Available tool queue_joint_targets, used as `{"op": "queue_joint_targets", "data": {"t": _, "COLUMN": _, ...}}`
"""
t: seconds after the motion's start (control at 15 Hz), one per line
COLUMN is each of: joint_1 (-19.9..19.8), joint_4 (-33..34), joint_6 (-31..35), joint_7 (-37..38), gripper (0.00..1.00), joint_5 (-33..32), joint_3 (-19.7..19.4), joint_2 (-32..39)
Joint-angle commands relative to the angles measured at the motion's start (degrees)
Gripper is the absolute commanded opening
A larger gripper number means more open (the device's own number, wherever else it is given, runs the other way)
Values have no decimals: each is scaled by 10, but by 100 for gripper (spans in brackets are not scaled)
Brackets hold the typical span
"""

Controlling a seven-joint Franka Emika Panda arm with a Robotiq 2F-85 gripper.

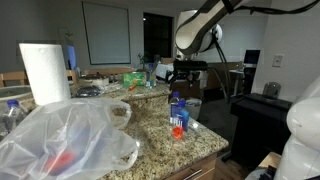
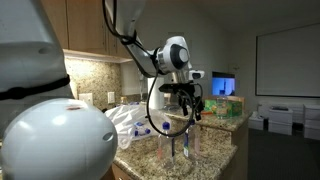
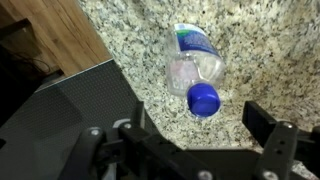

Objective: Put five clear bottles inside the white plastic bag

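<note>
Clear bottles with blue caps (image 1: 178,113) stand upright near the counter's edge; they also show in an exterior view (image 2: 172,146). The wrist view looks straight down on one clear bottle (image 3: 192,62) with its blue cap (image 3: 203,98) on the granite. My gripper (image 1: 182,72) hangs above the bottles, only just clear of them, and also shows in an exterior view (image 2: 190,103). In the wrist view its fingers (image 3: 200,125) are spread wide, open and empty, just below the cap in the picture. The white plastic bag (image 1: 70,140) lies crumpled on the counter with something red inside.
A paper towel roll (image 1: 43,72) stands behind the bag. Clutter (image 1: 125,78) lies at the back of the counter. A dark panel (image 3: 60,100) and wooden floor (image 3: 50,30) lie beyond the counter edge. A large white rounded body (image 2: 55,140) fills one foreground.
</note>
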Motion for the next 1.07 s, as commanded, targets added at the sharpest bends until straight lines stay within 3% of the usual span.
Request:
{"op": "queue_joint_targets", "data": {"t": 0.0, "joint_1": -6, "joint_4": -6, "joint_6": 50, "joint_7": 16, "gripper": 100, "joint_5": 28, "joint_3": 5, "joint_2": 21}}
{"op": "queue_joint_targets", "data": {"t": 0.07, "joint_1": -1, "joint_4": -7, "joint_6": 57, "joint_7": 9, "gripper": 100, "joint_5": 45, "joint_3": 1, "joint_2": 29}}
{"op": "queue_joint_targets", "data": {"t": 0.13, "joint_1": 3, "joint_4": -9, "joint_6": 66, "joint_7": 4, "gripper": 94, "joint_5": 62, "joint_3": -1, "joint_2": 34}}
{"op": "queue_joint_targets", "data": {"t": 0.2, "joint_1": 5, "joint_4": -10, "joint_6": 74, "joint_7": 2, "gripper": 74, "joint_5": 78, "joint_3": -3, "joint_2": 40}}
{"op": "queue_joint_targets", "data": {"t": 0.47, "joint_1": 7, "joint_4": -8, "joint_6": 91, "joint_7": -1, "gripper": 48, "joint_5": 104, "joint_3": -3, "joint_2": 56}}
{"op": "queue_joint_targets", "data": {"t": 0.8, "joint_1": -1, "joint_4": -4, "joint_6": 75, "joint_7": 1, "gripper": 15, "joint_5": 87, "joint_3": -5, "joint_2": 49}}
{"op": "queue_joint_targets", "data": {"t": 1.0, "joint_1": 1, "joint_4": -1, "joint_6": 72, "joint_7": -4, "gripper": 10, "joint_5": 94, "joint_3": -8, "joint_2": 45}}
